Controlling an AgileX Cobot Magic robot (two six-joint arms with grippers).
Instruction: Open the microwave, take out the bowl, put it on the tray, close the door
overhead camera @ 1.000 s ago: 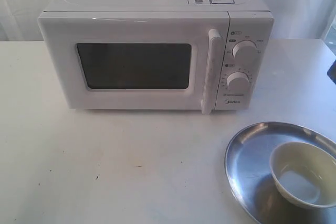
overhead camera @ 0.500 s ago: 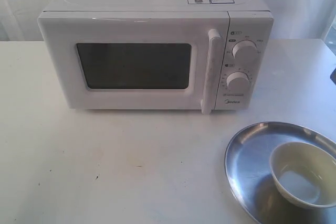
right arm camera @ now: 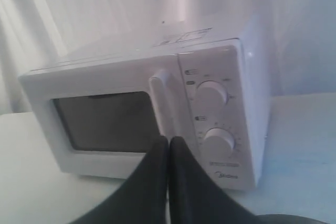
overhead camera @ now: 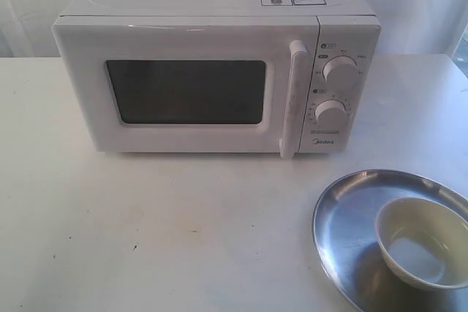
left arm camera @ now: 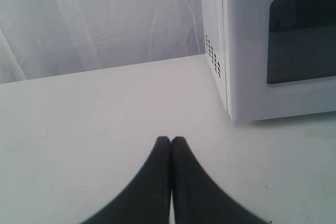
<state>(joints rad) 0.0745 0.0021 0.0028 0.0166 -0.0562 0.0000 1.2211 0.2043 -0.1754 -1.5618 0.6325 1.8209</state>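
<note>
The white microwave (overhead camera: 216,71) stands at the back of the table with its door (overhead camera: 183,89) closed and the tall handle (overhead camera: 293,98) flush beside the dials. A cream bowl (overhead camera: 420,242) rests upright on the silver tray (overhead camera: 344,224) at the front right. Neither gripper shows in the exterior view. In the left wrist view my left gripper (left arm camera: 171,141) is shut and empty above bare table, off the microwave's (left arm camera: 273,51) corner. In the right wrist view my right gripper (right arm camera: 169,141) is shut and empty, held back from the microwave (right arm camera: 157,114), facing its handle (right arm camera: 164,103).
A white curtain (left arm camera: 105,19) hangs behind the table. The white tabletop (overhead camera: 146,231) stretches in front of the microwave and to its left. The tray runs past the right edge of the exterior view.
A dark shape at the exterior view's right edge, seen one second ago, has withdrawn out of frame. Microwave, tray and bowl have not moved.
</note>
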